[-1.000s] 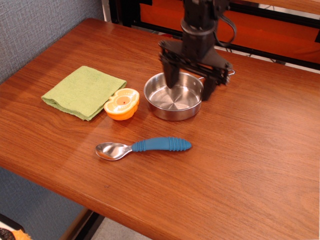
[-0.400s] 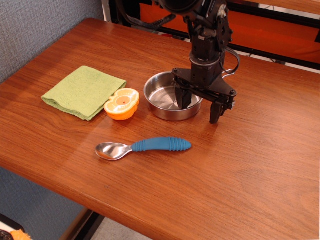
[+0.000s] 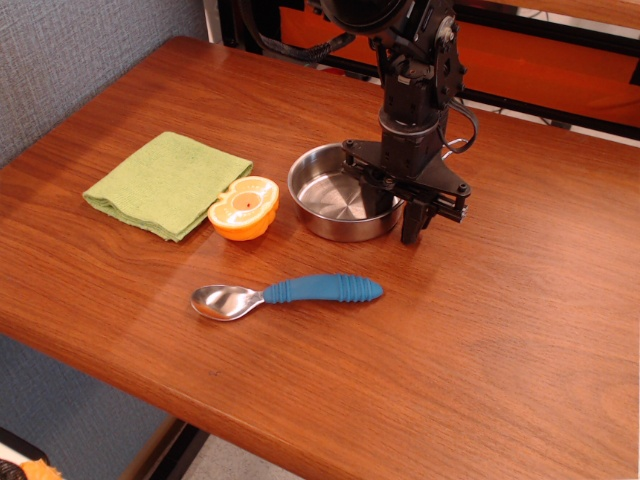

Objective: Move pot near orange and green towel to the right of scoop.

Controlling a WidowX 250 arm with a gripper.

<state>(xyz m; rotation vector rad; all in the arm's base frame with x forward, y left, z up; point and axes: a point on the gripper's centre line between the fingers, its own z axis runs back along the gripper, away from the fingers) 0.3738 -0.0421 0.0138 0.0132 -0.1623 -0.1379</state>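
The shiny steel pot stands on the wooden table, just right of the orange half and the light green towel. My black gripper has come down on the pot's right rim. One finger is inside the pot and the other is outside, and they are closed on the wall. The pot rests on the table. Its wire handle is mostly hidden behind the gripper. The scoop, with a blue handle and metal bowl, lies in front of the pot with its handle pointing right.
A grey fabric wall runs along the left. Black and orange framing stands behind the table's far edge. Bare wood lies to the right of the scoop.
The gripper came down from above the pot to its right rim, and its fingers closed from wide apart onto the rim. The pot has not moved.
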